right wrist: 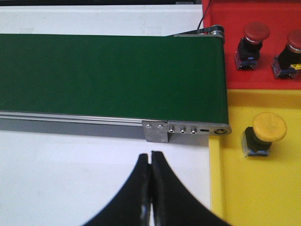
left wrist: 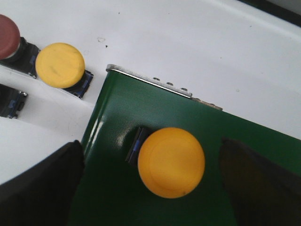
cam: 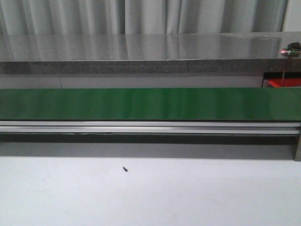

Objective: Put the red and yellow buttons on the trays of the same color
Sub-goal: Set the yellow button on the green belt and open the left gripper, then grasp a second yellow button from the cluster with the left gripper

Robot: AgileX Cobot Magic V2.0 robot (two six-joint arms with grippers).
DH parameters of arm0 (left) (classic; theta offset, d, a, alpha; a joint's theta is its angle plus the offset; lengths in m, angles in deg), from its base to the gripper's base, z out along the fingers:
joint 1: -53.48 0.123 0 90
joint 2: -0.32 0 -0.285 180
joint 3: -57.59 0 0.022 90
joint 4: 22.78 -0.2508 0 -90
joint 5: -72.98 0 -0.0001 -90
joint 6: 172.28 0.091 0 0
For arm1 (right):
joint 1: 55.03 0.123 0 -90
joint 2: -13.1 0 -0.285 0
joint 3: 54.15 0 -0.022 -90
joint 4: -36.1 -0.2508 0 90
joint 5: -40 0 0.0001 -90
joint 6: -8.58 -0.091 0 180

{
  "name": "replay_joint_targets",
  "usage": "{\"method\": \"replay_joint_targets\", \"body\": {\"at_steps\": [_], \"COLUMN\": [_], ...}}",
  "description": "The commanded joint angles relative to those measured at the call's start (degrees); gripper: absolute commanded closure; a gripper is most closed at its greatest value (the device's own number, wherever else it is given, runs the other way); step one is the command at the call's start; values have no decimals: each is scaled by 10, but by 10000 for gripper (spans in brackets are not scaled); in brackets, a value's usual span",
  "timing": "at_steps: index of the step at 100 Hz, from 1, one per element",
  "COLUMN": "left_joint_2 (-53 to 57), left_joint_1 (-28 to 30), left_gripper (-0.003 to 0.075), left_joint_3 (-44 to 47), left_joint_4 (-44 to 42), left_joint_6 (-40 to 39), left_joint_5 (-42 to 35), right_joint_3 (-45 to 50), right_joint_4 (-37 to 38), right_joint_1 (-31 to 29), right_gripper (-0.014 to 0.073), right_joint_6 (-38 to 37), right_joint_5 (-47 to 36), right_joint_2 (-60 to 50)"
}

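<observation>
A yellow button (left wrist: 171, 161) on a dark base lies on the green belt (left wrist: 117, 117) near its end. My left gripper (left wrist: 151, 143) is open, one black finger (left wrist: 44, 188) on each side of that button, and neither touches it. Beside the belt, on a white surface, stand another yellow button (left wrist: 60, 65) and a red button (left wrist: 8, 35). My right gripper (right wrist: 151, 160) is shut and empty above the white table, short of the belt's other end. There, a red tray (right wrist: 263, 77) holds two red buttons (right wrist: 254, 33) (right wrist: 294, 43). A yellow tray (right wrist: 263, 197) holds one yellow button (right wrist: 269, 128).
The front view shows the long green belt (cam: 150, 103) on its aluminium rail, a grey ledge behind it, a corner of the red tray (cam: 284, 83) at far right, and a small dark screw (cam: 125, 169) on the white table. Neither arm appears there.
</observation>
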Motion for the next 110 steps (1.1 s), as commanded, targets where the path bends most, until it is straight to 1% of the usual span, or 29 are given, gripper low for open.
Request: {"method": "replay_joint_targets", "body": {"at_steps": [1,12,22,35,71,91,110], "left_joint_2": [47,69,84,86,37,-1,-30], "left_joint_1": [-4,2,22,53,131,139,139], "left_gripper": [134,134,134,134,134,134,134], "left_joint_3": [-18,-18,-18,-18,-18,-18,-19], "left_joint_4": [10,10,10,10,-9,-24,-31], "left_joint_6": [4,4,4,4,4,9,66], "left_joint_5": [-21,-43,-61,-56,-57,-65,-74], "right_joint_3": [-15,-15,-15,-15,-15,-15,-15], "right_joint_4": [-7,-7,-7,-7,-7,-7,-8], "right_joint_1": [1,1,1,1,1,1,1], "right_gripper": [661,661,661,661,661,661,661], "right_joint_6": [3,3,3,3,3,3,3], "right_joint_5": [-40,-40,-40,-40,-39,-39,-39], "right_joint_2": [-1,-1,-1,-1,-1,-1,-1]}}
